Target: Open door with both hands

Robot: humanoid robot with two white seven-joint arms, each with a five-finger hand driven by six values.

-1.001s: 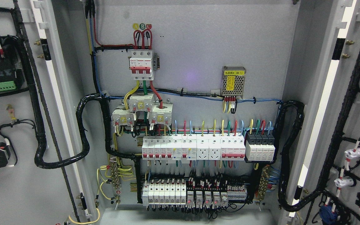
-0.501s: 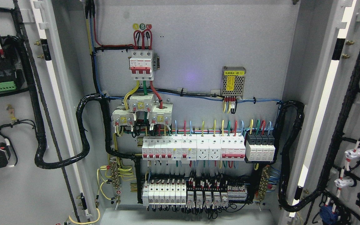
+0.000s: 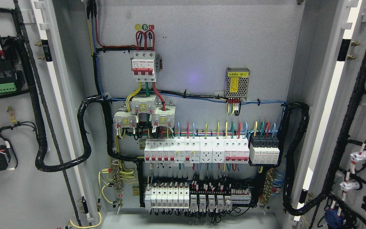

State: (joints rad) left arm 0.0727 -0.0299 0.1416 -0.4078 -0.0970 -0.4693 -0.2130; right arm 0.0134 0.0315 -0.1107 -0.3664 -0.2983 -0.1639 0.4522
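The left door [image 3: 14, 197] and right door [image 3: 365, 105] stand swung wide at the cabinet's two side edges, so the opening looks done. Between them the back panel [image 3: 202, 47] carries a breaker row [image 3: 195, 151]. No robot hand shows; its state cannot be told.

Breakers [image 3: 195, 151] between left door [image 3: 8, 190], right door [image 3: 364, 121]
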